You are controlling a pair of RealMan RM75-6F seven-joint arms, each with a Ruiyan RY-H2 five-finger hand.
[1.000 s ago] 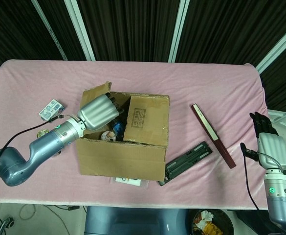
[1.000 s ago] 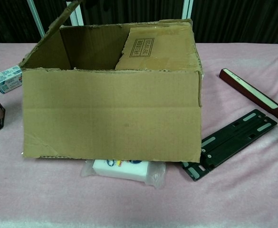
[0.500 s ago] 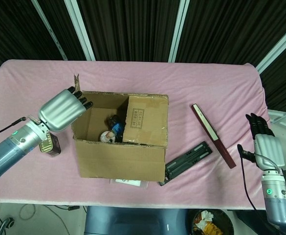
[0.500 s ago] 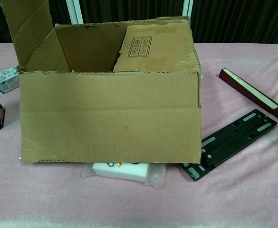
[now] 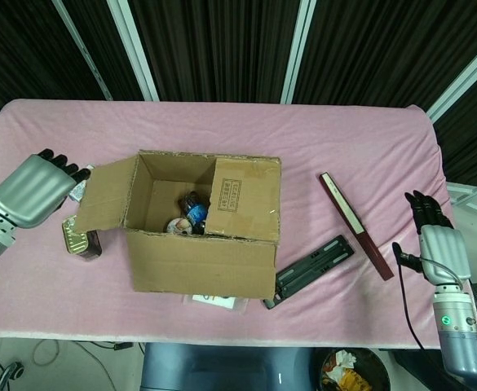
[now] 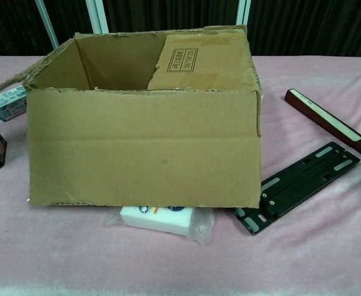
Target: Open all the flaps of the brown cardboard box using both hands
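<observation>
The silver-backed left hand (image 5: 33, 189) hovered at the far left, empty, its dark fingers curled. The silver-backed right hand (image 5: 436, 236) stood at the far right, fingers straight, holding nothing.

Brown cardboard box (image 5: 201, 244) mid-table, left flap (image 5: 103, 199) folded outward, right flap (image 5: 242, 199) folded inward

The head view looks steeply down from above on the whole pink tabletop (image 5: 222, 130). The chest view sits low at the near edge, facing obliquely down and close. Both share the cardboard box (image 5: 201, 236) and black bracket (image 6: 303, 185).
</observation>
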